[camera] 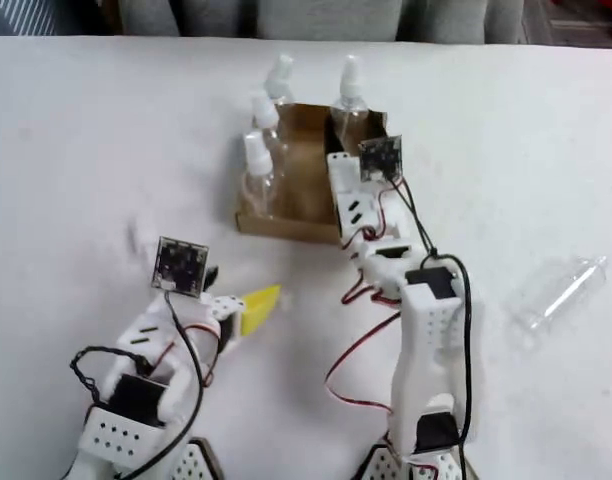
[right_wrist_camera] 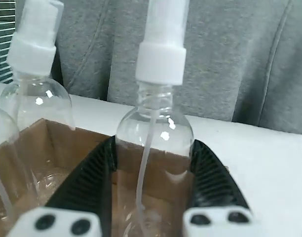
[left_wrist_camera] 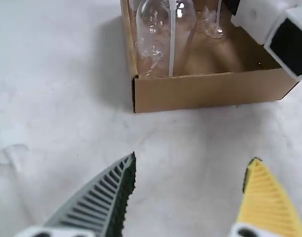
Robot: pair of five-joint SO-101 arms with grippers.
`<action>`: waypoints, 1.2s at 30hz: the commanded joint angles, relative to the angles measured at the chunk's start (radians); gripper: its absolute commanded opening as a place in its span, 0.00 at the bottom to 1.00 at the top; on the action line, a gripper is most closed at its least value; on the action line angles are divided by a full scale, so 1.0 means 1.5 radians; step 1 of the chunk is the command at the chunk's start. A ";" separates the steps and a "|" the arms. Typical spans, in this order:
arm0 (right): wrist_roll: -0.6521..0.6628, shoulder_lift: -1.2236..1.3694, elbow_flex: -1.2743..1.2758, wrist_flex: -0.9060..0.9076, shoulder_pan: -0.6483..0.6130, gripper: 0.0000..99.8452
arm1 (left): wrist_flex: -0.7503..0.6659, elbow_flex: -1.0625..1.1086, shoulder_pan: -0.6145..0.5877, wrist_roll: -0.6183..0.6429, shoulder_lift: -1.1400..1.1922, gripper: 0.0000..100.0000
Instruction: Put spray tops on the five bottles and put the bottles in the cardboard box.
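Bottles: four stand upright in the box (camera: 308, 190), each with a white spray top. Three bottles (camera: 258, 165) line its left side, one behind another. The corner bottle (camera: 351, 100) stands at the far right corner.

Right arm (camera: 426, 330) stretches forward from the near table edge, wrist over the box's right wall. Right gripper (right_wrist_camera: 153, 148) is at the corner bottle (right_wrist_camera: 153, 131). Its black fingers (right_wrist_camera: 89, 182) press against both sides of the clear body, clamped below the shoulder. Spray top (right_wrist_camera: 162, 47) rises straight above the grip, dip tube visible running down inside. A neighbouring bottle (right_wrist_camera: 37, 98) stands just beside it, also inside the cardboard wall (right_wrist_camera: 59, 138). Grey fabric (right_wrist_camera: 240, 64) hangs behind the table's far edge.

Loose bottle (camera: 556, 295) lies on its side on the white table (camera: 106, 150), well apart from the box, to the right of the right arm. Neck points toward the far right.

Left gripper (left_wrist_camera: 193, 160) sits low over bare table, near the box's front left corner but not touching. Its jaws are spread wide, with a grey finger (left_wrist_camera: 104, 200) on one side and a yellow finger (left_wrist_camera: 264, 200) on the other, nothing between them. From above, the yellow finger (camera: 261, 305) points toward the box. Its wrist camera looks at the box front (left_wrist_camera: 210, 91), the bottles behind it, and part of the right arm (left_wrist_camera: 282, 32) at the box's right side.
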 commanded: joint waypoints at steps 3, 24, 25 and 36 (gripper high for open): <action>0.012 -0.006 -0.024 -0.030 -0.006 0.02 | -0.016 -0.004 -0.006 -0.007 -0.011 0.34; -0.045 -0.116 0.075 0.117 -0.018 0.02 | -0.016 -0.003 -0.006 -0.007 -0.011 0.34; -0.045 -0.119 0.080 0.117 -0.019 0.02 | -0.016 -0.002 -0.006 -0.007 -0.011 0.34; -0.044 -0.118 0.098 0.117 -0.020 0.02 | -0.016 -0.001 -0.006 -0.007 -0.011 0.34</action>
